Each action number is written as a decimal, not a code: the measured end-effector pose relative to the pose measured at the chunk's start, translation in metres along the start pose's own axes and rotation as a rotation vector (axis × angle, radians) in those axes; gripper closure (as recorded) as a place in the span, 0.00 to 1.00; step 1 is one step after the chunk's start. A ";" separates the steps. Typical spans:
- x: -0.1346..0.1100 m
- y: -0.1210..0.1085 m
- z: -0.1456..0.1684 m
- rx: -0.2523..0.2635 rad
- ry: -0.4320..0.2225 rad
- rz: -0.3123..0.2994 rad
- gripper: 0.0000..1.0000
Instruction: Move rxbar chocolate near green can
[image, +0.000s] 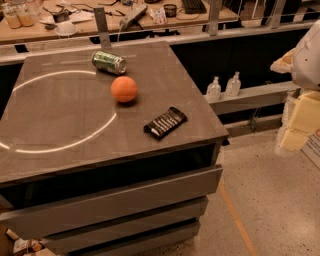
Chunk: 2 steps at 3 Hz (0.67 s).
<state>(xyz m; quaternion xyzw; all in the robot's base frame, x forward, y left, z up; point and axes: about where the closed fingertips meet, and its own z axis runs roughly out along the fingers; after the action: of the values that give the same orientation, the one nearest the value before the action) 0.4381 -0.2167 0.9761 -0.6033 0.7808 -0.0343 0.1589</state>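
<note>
Counted on the counter (60, 125): 1 rxbar chocolate (165, 122), 1 green can (109, 62), 1 orange ball (124, 89).

Rxbar chocolate: just right of frame centre, flat on the counter, set diagonally, near the right edge. Well apart from the can, clear of the ball.

Green can: upper centre-left of frame, on its side, near the far edge of the counter.

Orange ball: between can and bar, close below and right of the can; whether it touches the can, cannot tell.

Also noted on the counter: 1 bright curved ring of reflected light, left half of frame, cut by the left border.

Below the counter: 3 drawer fronts (115, 200), stepped, the lowest partly cut off at the bottom border.

Right of centre, on a ledge behind: 2 small clear bottles (223, 86), side by side.

Pincer (299, 120): right border of frame, mid-height, off the counter and well apart from the bar. Seen only as pale yellow blocks under a white arm shell (309, 57), cut by the border. Apart or together: cannot tell.

Top strip: a desk (150, 26) with clutter, too small to count.
</note>
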 end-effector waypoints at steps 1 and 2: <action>0.000 0.000 0.000 0.000 0.000 0.000 0.00; -0.006 0.000 -0.001 -0.022 -0.035 -0.044 0.00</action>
<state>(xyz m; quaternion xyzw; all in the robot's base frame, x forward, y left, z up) 0.4396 -0.2112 0.9779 -0.6226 0.7647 -0.0184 0.1651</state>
